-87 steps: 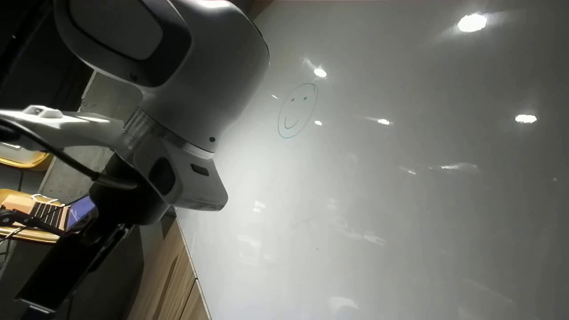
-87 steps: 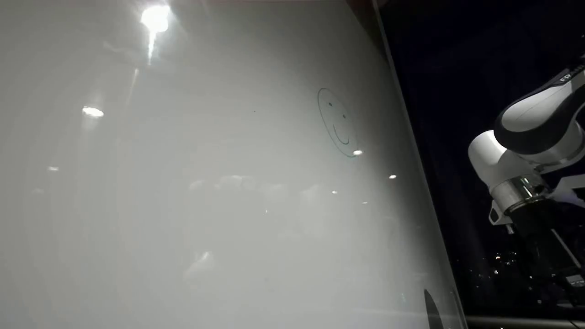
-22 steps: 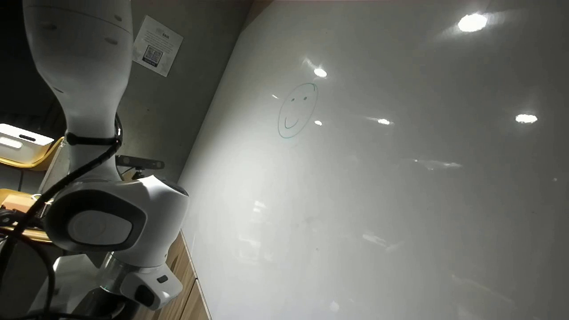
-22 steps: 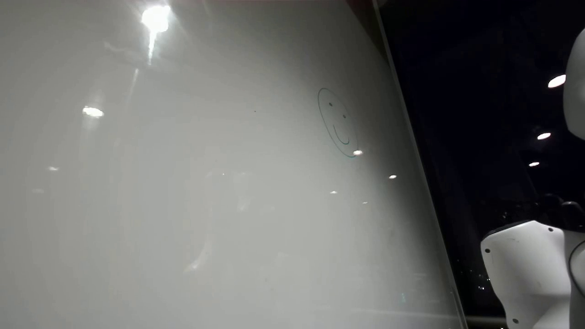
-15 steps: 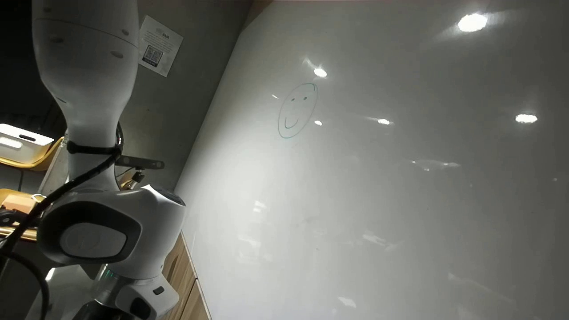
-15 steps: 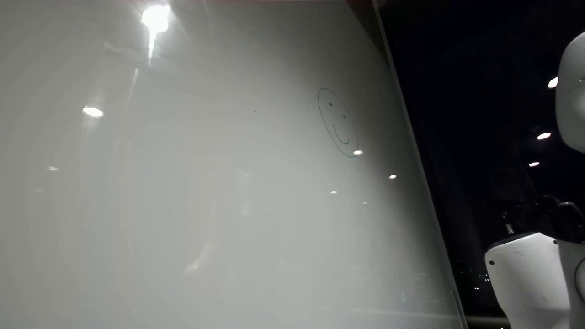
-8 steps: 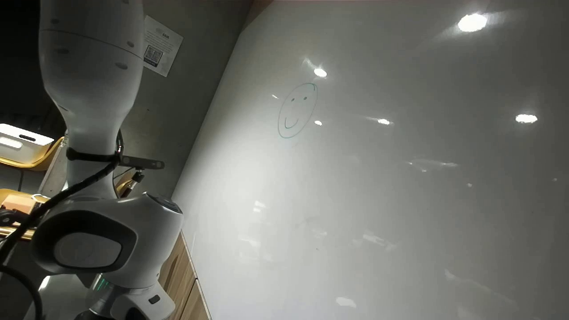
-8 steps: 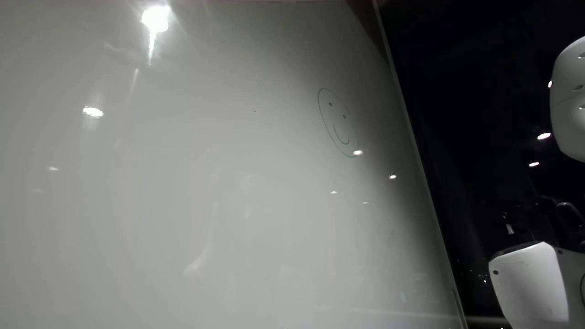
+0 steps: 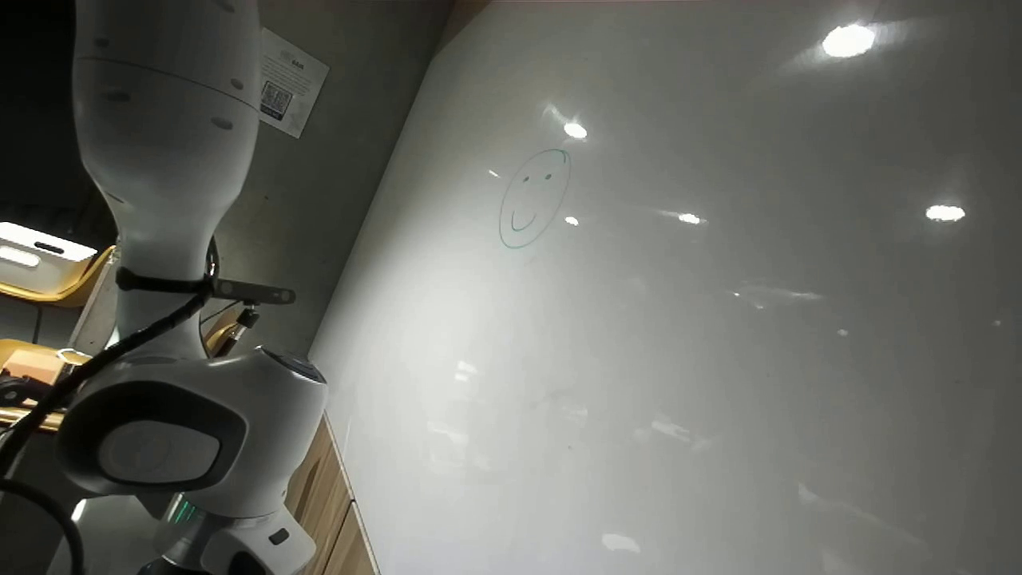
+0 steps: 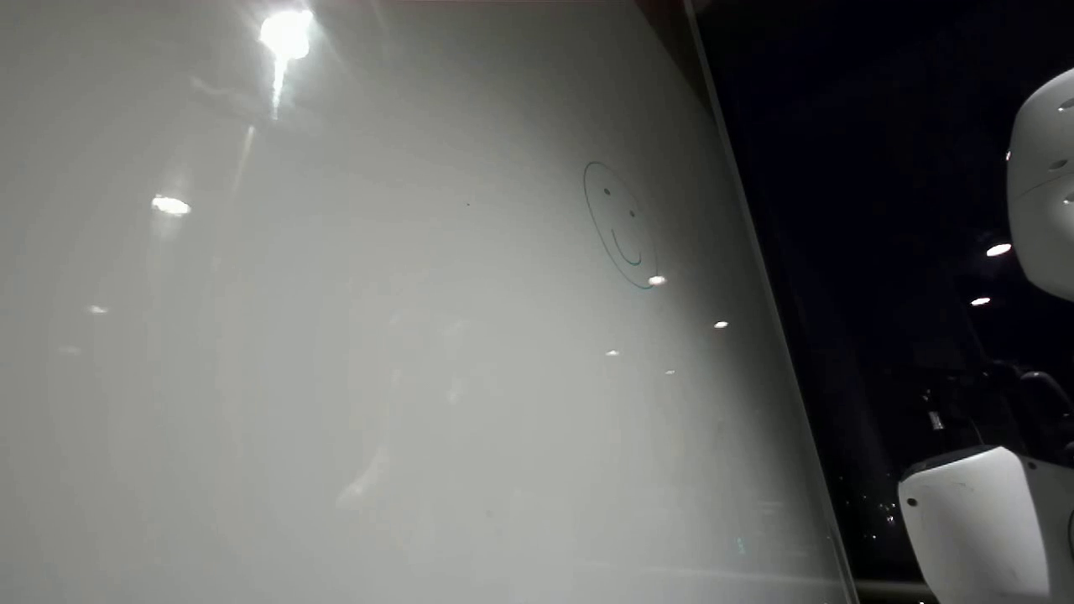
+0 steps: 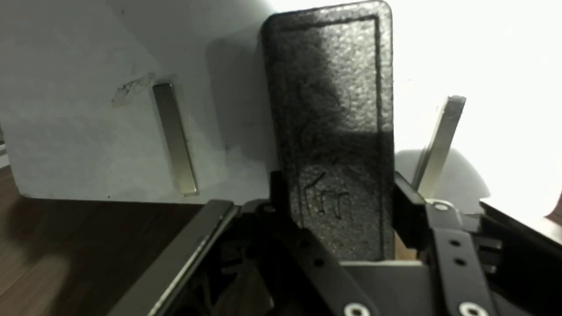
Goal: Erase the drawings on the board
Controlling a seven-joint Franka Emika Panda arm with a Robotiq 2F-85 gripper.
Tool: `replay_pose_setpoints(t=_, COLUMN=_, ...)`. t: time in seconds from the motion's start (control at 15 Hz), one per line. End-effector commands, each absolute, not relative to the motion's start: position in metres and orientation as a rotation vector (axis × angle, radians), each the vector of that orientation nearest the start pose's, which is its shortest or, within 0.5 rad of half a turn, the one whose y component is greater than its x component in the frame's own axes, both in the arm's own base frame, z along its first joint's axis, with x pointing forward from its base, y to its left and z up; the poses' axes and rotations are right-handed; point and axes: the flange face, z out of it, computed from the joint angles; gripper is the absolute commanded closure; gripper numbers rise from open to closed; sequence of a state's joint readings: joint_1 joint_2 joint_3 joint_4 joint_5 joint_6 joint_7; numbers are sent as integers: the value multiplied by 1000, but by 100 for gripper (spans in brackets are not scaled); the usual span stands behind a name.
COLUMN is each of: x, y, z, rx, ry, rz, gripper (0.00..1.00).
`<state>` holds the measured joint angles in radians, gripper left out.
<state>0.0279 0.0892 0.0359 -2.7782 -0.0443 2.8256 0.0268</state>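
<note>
Brown wood surface (image 11: 22,272): lower left of the wrist view, partly in shadow.
White panel (image 11: 66,153): rounded corner at left; dull grey there, washed out by glare at right.
Left metal strip (image 11: 175,138): on the panel, tilted, scuffed patch just beside its upper end.
Gripper (image 11: 337,195): in from the bottom edge. Drawn in on the dark block (image 11: 333,105), a finger against each long side; gap only as wide as the block.
Block face: rough, bordered by a groove, marks pressed in that I cannot make out. Shadow to its left. Cannot tell whether it touches the panel.
Right metal strip (image 11: 440,142): leans the opposite way, lower end just beside the finger on that side.
Arm (image 9: 164,231): left in an exterior view, white, black cable (image 9: 120,348) along it; lower end cut off by the frame.
Paper sign (image 9: 292,84): on the grey wall (image 9: 307,192), partly behind the arm.
Board (image 9: 718,383): glossy white, middle to right there; large in both exterior views.
Drawing (image 9: 535,198): on the board, upper left part there; green smiley, oval outline, two dots, curved mouth, unerased, well apart from the arm. In an exterior view a lamp spot (image 10: 657,280) sits on its lower outline.
</note>
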Motion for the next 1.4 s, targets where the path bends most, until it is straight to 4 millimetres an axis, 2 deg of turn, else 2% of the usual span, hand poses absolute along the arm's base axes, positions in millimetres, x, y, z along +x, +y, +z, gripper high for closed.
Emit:
replay_pose_setpoints(t=0.0, x=382, y=30, z=202, rx=-3156, ry=-143, rz=20, gripper=68)
replay_pose_setpoints(t=0.2, x=391, y=37, z=237, rx=-3152, ry=-151, rz=-51, gripper=68)
replay_pose_setpoints(t=0.4, x=399, y=44, z=291, rx=-3128, ry=-141, rz=-163, gripper=68)
replay_pose_setpoints(t=0.47, x=382, y=44, z=300, rx=-3117, ry=-131, rz=-203, gripper=68)
replay_pose_setpoints(t=0.67, x=390, y=55, z=361, rx=-3065, ry=-99, rz=-311, gripper=68)
replay_pose_setpoints(t=0.73, x=386, y=56, z=378, rx=-3050, ry=-96, rz=-349, gripper=68)
replay_pose_setpoints(t=1.0, x=383, y=59, z=436, rx=-2979, ry=-76, rz=-501, gripper=68)
replay_pose_setpoints(t=1.33, x=394, y=64, z=505, rx=-2877, ry=-21, rz=-690, gripper=68)
